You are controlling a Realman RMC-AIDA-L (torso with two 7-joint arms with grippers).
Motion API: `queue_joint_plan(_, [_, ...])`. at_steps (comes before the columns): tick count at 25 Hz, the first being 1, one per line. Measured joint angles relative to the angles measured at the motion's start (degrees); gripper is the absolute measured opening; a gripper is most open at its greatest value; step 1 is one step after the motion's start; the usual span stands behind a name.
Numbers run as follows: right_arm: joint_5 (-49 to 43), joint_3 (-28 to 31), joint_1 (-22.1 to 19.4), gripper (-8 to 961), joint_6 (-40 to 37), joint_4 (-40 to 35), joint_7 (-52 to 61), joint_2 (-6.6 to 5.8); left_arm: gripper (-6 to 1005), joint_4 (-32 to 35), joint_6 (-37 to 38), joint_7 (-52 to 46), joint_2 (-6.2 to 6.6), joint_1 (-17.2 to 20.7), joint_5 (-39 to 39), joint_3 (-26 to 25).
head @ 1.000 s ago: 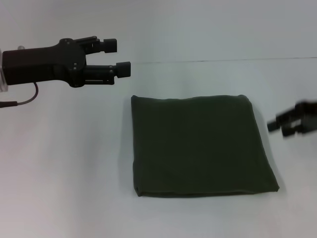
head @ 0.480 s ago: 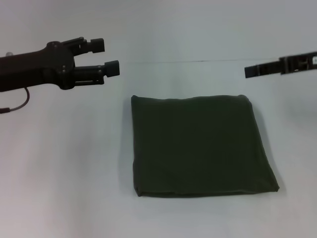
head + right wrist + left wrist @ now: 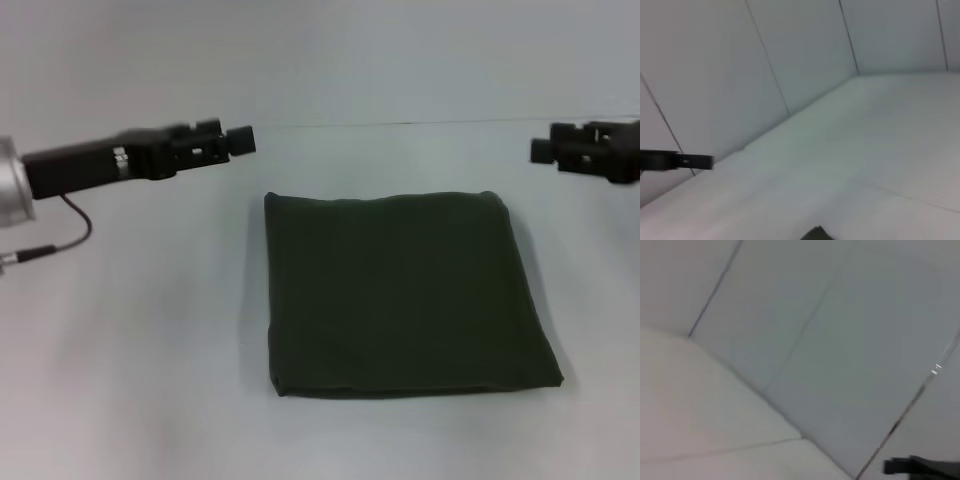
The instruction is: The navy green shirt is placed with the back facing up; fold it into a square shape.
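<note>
Lying folded square on white table (image 3: 130, 330), navy green shirt (image 3: 400, 290), seen whole only from head, pincer states unclear.

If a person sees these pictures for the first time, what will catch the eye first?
First, the navy green shirt, folded into a neat dark square, lies flat in the middle of the pale table. Next, the left gripper hangs beyond its far left corner and the right gripper beyond its far right; neither touches it.

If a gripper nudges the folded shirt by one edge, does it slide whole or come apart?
The navy green shirt is soft stacked cloth, so the layers would probably bunch or shift rather than slide as one. Lifted by a corner it would likely droop and unfold. It looks light and unlikely to roll.
</note>
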Motion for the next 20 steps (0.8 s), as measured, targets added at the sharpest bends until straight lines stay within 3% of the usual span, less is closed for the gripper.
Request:
queue_joint_plan(1, [1.74, -0.11, -2.11, 588, -1.22, 0.1, -4.28, 0.54, 917, -0.74, -1.72, -3.37, 0.11, -0.03, 0.27, 0.9])
queue_joint_plan(7, [1.98, -0.4, -4.64, 595, -3.92, 0.47, -11.67, 1.92, 919, -4.99, -9.0, -22.1, 1.84, -1.51, 3.95, 7.11])
queue_joint_plan(10, [1.81, -0.82, -4.84, 807, -3.87, 2.9, -14.89, 1.8, 919, -7.32, -11.12, -27.38, 1.92, -3.1, 7.48, 7.26])
queue_joint_plan(11, [1.54, -0.99, -4.75, 827, -3.89, 3.73, -15.56, 1.62, 919, -7.85, -11.54, -27.93, 1.92, -3.45, 7.93, 7.26])
queue_joint_plan(16, [-0.3, -1.24, -4.74, 926, -3.89, 4.74, -16.43, 1.62, 918, -12.6, -16.03, -30.44, 0.98, -5.87, 10.57, 7.96])
queue_joint_plan(20, [-0.21, -0.61, -5.52, 927, -3.97, 4.83, -17.5, 2.15, 918, -13.37, -19.97, -30.6, -0.24, -6.17, 10.84, 10.09])
